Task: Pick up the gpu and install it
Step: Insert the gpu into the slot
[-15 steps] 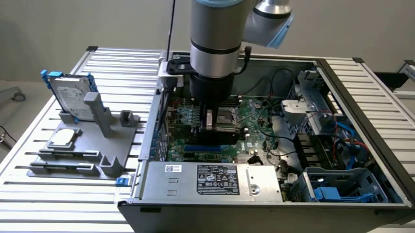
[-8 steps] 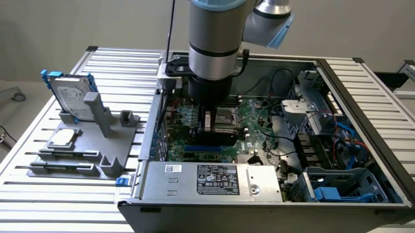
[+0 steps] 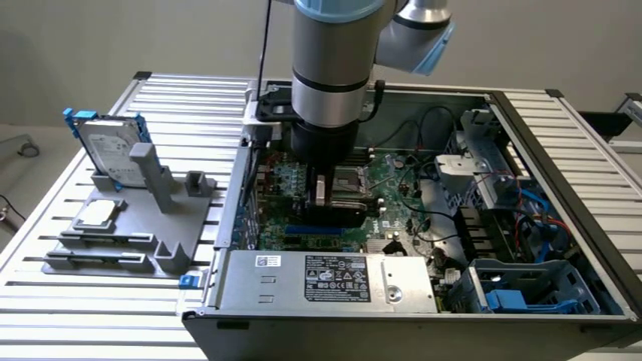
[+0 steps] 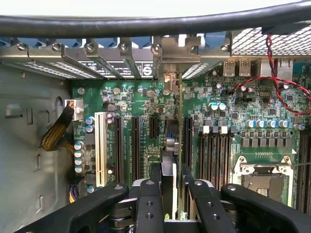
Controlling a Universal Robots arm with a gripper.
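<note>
Arm: reaching straight down into the open computer case (image 3: 561, 143), which sits on the slatted tabletop (image 3: 50, 301)
Gripper: the gripper (image 4: 171, 177) is pinching the gpu (image 4: 171, 143) near its upper edge, a finger on each face; from where I stand the hold looks centred
Gpu: edge-on and upright over the motherboard (image 4: 243, 107), among the long black expansion slots (image 4: 135, 145); its silver end bracket (image 4: 167, 68) is up against the rear wall of the case; I cannot tell whether the contacts are already in a slot
Doing it well: I'd judge the card wants to be square to its slot, with the bracket lined up with its opening in the rear wall; the push should go straight down and evenly, with no twist; a tilt could jam one end or strain the board
Off to the side: the hard drive (image 3: 105, 150) and processor chip (image 3: 98, 214) on the grey fixture (image 3: 150, 248), toward the tabletop's edge at the exterior view's left
</note>
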